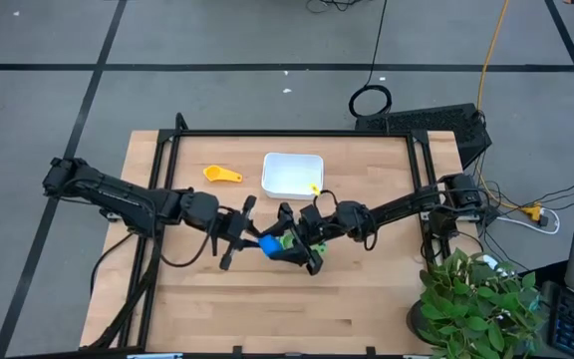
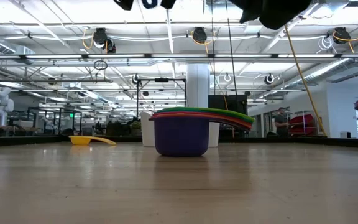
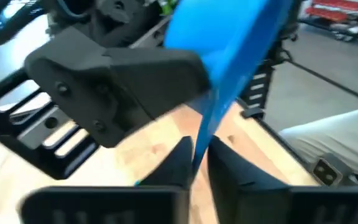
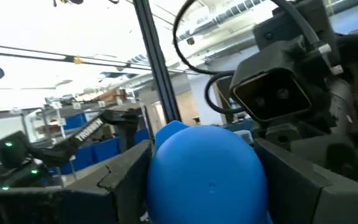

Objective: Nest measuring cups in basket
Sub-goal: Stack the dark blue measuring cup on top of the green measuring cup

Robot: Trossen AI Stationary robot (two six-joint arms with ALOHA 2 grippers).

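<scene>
A blue measuring cup [image 1: 269, 245] hangs in the air near the table's middle, between my two grippers. My left gripper [image 3: 197, 165] is shut on its handle. My right gripper [image 4: 207, 180] is part open around its bowl. Just beside and below them, a stack of nested cups [image 2: 182, 134] stands on its purple bowl, with green, red and orange handles on top. A yellow cup [image 1: 222, 175] lies on the table left of the white basket [image 1: 292, 173], which stands at the far middle. My left gripper pinches the blue cup's flat handle [image 3: 205, 127] between its two fingers and comes in roughly level from the table's left. The handle stands on edge between the fingers, and the cup is lifted clear of the table. My right gripper has the cup's round bowl [image 4: 207, 168] between its two fingers, one on each side, and comes from the table's right. One finger [image 3: 110, 81] lies against the bowl's side.
A black frame rail [image 1: 287, 133] runs along the table's far edge and down both sides. A potted plant [image 1: 471, 299] stands at the near right corner. Bare wood lies along the table's near side [image 1: 267, 309].
</scene>
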